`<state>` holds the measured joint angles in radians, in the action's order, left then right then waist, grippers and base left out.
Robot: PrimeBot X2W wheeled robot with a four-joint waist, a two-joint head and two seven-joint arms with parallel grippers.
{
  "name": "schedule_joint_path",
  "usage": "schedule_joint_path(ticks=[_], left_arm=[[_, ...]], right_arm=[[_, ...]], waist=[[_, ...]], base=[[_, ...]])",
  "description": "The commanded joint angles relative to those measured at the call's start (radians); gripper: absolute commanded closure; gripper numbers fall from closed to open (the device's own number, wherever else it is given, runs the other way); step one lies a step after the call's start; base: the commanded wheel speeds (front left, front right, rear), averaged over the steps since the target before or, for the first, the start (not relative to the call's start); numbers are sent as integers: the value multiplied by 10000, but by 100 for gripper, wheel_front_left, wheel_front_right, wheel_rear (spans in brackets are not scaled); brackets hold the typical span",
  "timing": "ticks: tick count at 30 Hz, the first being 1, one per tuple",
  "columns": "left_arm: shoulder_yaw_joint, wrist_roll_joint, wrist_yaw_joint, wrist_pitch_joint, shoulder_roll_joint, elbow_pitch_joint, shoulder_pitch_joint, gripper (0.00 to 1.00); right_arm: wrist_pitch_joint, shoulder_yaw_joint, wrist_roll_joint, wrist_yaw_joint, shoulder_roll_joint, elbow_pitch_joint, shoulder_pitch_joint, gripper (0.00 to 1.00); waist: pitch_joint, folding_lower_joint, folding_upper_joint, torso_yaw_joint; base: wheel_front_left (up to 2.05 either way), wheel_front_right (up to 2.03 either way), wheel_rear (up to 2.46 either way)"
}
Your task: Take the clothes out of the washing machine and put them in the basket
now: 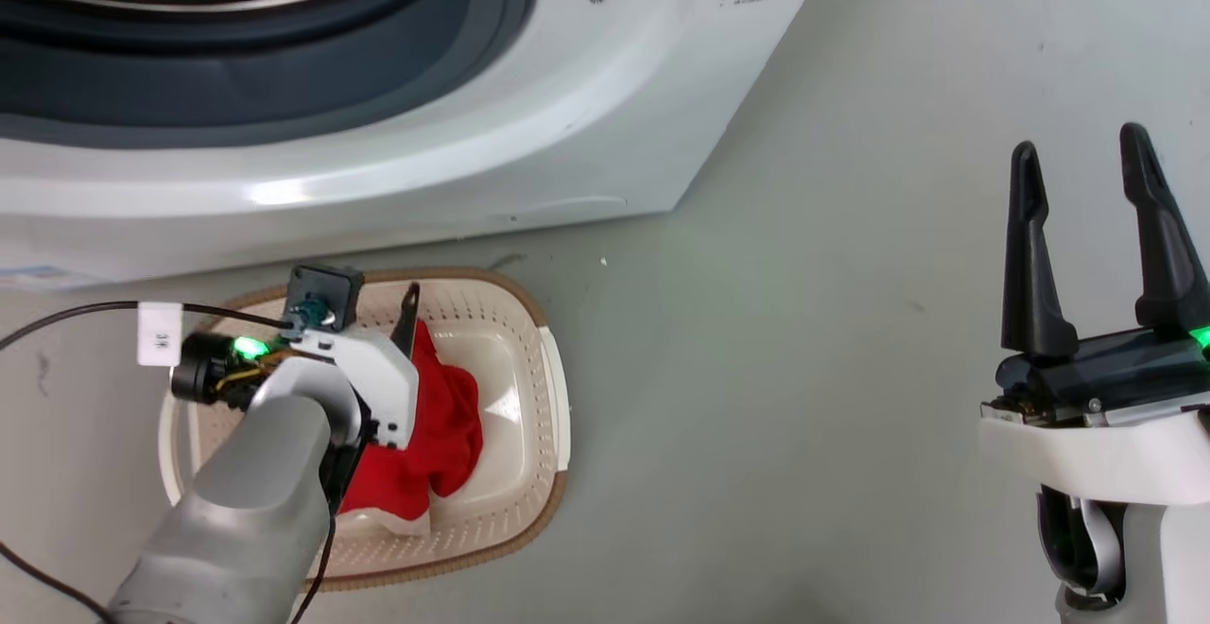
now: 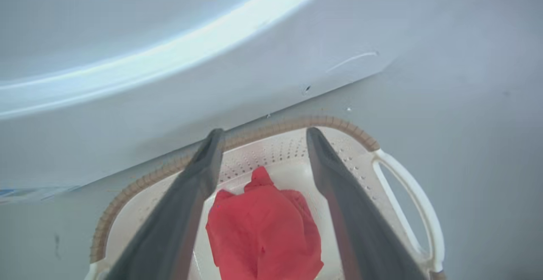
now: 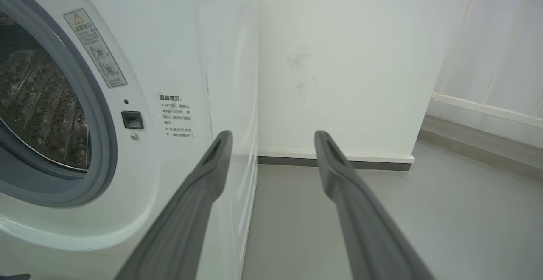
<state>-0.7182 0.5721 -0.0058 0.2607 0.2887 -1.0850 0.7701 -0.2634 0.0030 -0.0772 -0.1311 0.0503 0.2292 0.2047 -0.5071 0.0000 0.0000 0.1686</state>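
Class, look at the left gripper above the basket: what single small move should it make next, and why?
Probably raise the left gripper straight up, clear of the basket. Its fingers stand apart and the clothes lie inside the basket beneath them, seemingly let go, so there seems nothing to carry.

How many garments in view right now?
1. The red garment lies in the basket, beneath the open left gripper. None shows in the washing machine drum's visible part; the rest could hide more.
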Motion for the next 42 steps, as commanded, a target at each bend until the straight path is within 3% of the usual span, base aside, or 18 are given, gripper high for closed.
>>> schedule_joint_path(ticks=[1,10,16,21,27,32,42], left_arm=[[232,-162,153,40,191,560,-345,0],[2399,-1065,993,47,791,4471,-1613,0],[3742,-1593,1162,48,733,5568,-1464,0],[4564,-1947,946,48,697,5138,-278,0],[4798,-2329,765,49,924,4260,1342,0],[4512,-2767,468,-92,1185,2998,3396,0],[3854,-3402,-219,-1633,1666,776,7277,0]], right_arm=[[-21,-54,70,7,-4,-16,-146,0],[-21,-64,67,7,-5,-49,-542,0],[-21,84,-19,7,-4,79,-376,0],[-20,169,-196,7,-5,228,-43,0],[-20,273,-494,7,-7,416,418,0],[-20,387,-823,7,-7,642,787,0],[-20,409,-1404,7,-10,1013,1090,0]], waist=[[494,0,0,-119],[1190,0,0,-148],[946,0,0,104],[165,0,0,505],[-710,0,0,929],[-1487,0,0,1277],[-2740,0,0,1886]], base=[[0,0,0],[0,0,0],[0,0,0],[0,0,0],[0,0,0],[0,0,0],[0,0,0]])
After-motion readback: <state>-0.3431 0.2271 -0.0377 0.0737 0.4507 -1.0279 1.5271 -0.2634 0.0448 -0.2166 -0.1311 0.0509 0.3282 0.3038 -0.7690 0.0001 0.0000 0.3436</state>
